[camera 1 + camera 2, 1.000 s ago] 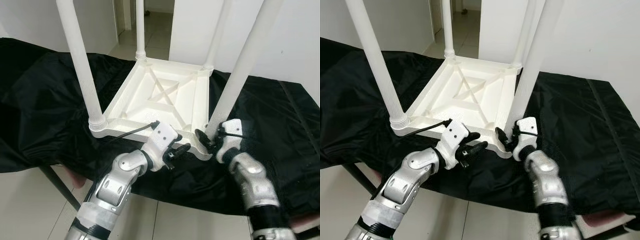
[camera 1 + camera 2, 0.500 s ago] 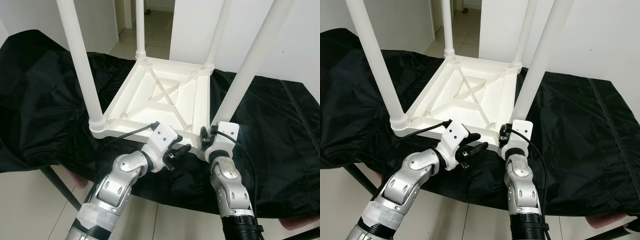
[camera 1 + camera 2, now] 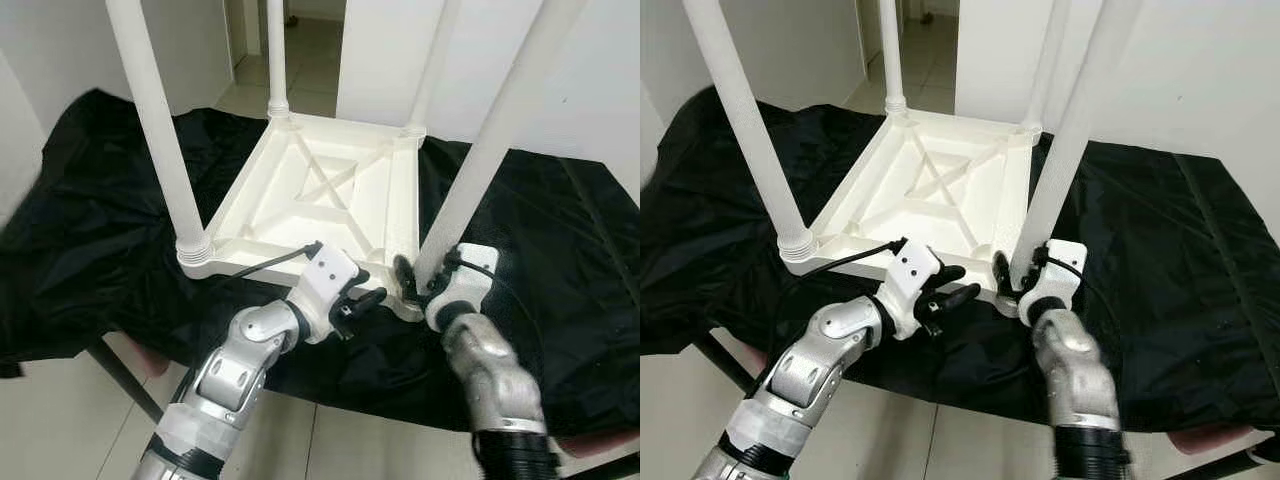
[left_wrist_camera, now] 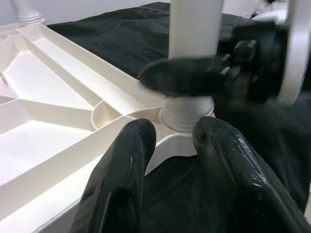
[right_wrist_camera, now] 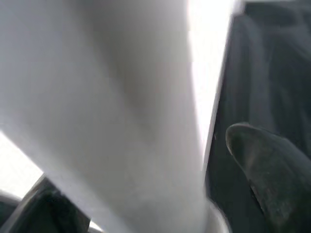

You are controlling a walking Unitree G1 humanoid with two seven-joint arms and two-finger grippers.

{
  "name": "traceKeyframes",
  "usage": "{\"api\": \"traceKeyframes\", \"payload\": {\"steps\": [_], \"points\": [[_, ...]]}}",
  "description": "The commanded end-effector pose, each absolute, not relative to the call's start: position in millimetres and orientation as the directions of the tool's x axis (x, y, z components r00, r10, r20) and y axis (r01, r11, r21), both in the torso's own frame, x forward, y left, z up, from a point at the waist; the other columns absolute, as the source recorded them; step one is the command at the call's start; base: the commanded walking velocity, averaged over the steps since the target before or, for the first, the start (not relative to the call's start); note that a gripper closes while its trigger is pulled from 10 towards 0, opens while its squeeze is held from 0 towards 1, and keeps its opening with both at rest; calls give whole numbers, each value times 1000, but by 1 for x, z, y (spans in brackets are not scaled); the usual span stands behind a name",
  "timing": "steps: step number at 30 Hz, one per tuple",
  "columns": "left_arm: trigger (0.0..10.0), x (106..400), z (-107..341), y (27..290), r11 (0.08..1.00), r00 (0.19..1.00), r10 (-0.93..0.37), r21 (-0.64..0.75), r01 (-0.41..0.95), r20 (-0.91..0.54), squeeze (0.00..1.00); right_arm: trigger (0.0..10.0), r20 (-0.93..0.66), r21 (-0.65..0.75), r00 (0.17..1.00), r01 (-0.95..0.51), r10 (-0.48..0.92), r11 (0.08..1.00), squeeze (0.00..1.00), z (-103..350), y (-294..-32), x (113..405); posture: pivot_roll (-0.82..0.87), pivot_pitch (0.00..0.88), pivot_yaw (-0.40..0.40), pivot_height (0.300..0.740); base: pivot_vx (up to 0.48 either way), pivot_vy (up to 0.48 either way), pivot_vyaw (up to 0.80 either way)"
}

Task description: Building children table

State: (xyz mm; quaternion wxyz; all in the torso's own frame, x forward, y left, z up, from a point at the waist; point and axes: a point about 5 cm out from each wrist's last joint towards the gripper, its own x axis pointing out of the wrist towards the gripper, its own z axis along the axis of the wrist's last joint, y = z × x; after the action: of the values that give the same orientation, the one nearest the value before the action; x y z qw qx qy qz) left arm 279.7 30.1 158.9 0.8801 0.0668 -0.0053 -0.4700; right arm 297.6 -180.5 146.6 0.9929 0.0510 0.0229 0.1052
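A white children's table [image 3: 330, 190] lies upside down on a black cloth, its legs pointing up. My right gripper [image 3: 412, 280] is at the base of the near right leg [image 3: 480, 150], open around it with one finger on either side; one black finger [image 4: 184, 77] crosses the leg just above its socket. In the right wrist view the leg [image 5: 121, 107] is very close, with one finger [image 5: 262, 165] beside it. My left gripper [image 3: 365, 298] rests at the table's front edge, just left of that corner, open with nothing between its fingers [image 4: 126, 160].
The black cloth [image 3: 90, 220] covers a low stand and hangs over its front edge, with a dark metal leg [image 3: 115, 370] below. The near left table leg [image 3: 155, 130] and two far legs [image 3: 276, 55] rise steeply. Tiled floor lies in front, white walls and a doorway behind.
My right forearm has swung back out to the right while its gripper stays at the leg's base. The left gripper has hardly moved. The camera has shifted slightly.
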Motion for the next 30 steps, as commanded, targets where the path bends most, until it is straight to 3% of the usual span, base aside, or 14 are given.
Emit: {"api": "traceKeyframes", "payload": {"steps": [1,4,21,22,25,26,30], "points": [[10000,279,157,30,547,557,-827,123,828,-69,0,10000,-26,51,936,-349,350,936,0,147,-179,297,-26,0,-46,740,0,0,0],[10000,278,158,30,549,558,-827,122,827,-67,0,10000,-47,-37,883,-468,466,883,0,145,-183,296,-26,0,-47,740,0,0,0],[10000,279,160,31,548,558,-828,126,827,-63,0,10000,-145,-144,752,-659,643,739,0,142,-185,313,-24,0,-37,740,0,0,0],[10000,280,162,31,553,562,-825,127,824,-59,0,2000,-181,-164,726,-688,664,707,0,137,-185,317,-12,0,-43,740,0,0,0],[10000,280,162,31,554,564,-824,128,822,-58,0,2000,-191,-174,720,-693,667,699,0,135,-186,318,-9,0,-47,740,0,0,0],[10000,280,162,31,558,567,-821,127,820,-57,0,0,-198,-161,718,-695,667,700,0,133,-188,318,-6,0,-49,740,0,0,0],[10000,280,162,32,562,571,-819,127,818,-56,0,0,-204,-152,717,-695,666,702,0,130,-190,316,-5,0,-54,740,0,0,0]]}}
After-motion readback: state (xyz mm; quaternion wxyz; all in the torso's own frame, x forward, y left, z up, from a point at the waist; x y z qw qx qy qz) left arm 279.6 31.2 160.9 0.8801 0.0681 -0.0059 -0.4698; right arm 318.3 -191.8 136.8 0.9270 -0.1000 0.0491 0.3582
